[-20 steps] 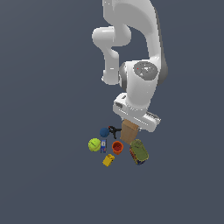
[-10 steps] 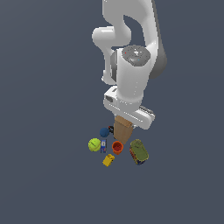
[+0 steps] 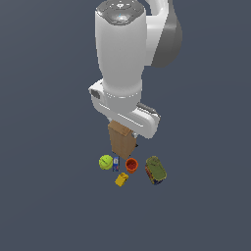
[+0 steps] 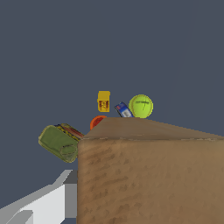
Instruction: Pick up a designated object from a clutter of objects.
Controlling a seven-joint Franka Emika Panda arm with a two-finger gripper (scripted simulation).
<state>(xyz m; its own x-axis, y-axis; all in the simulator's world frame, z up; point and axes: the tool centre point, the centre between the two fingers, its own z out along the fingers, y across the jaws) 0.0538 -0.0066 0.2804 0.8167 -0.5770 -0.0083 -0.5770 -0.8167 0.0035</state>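
Brown box (image 3: 121,139) hangs off the surface, tall and plain like cardboard, its top tucked under the white arm's wrist (image 3: 128,109) at the back of the cluster. In the wrist view its grainy tan face (image 4: 151,179) fills the lower right of the frame, with a pale finger (image 4: 48,203) of the hand just beside one edge. The hand itself is mostly hidden by the arm and the box, but the box has moved with it, so it is closed on the box.

Along the dark surface (image 3: 49,196) in front of the box, from the exterior view's left: a round yellow-green ball (image 3: 106,162) (seamed like a tennis ball), a small blue can (image 3: 116,164) touching it, an orange cup (image 3: 131,165), and below them a small yellow block (image 3: 121,180). Furthest to the exterior view's right lies a green oblong can (image 3: 155,170), rounded at its corners, standing upright.
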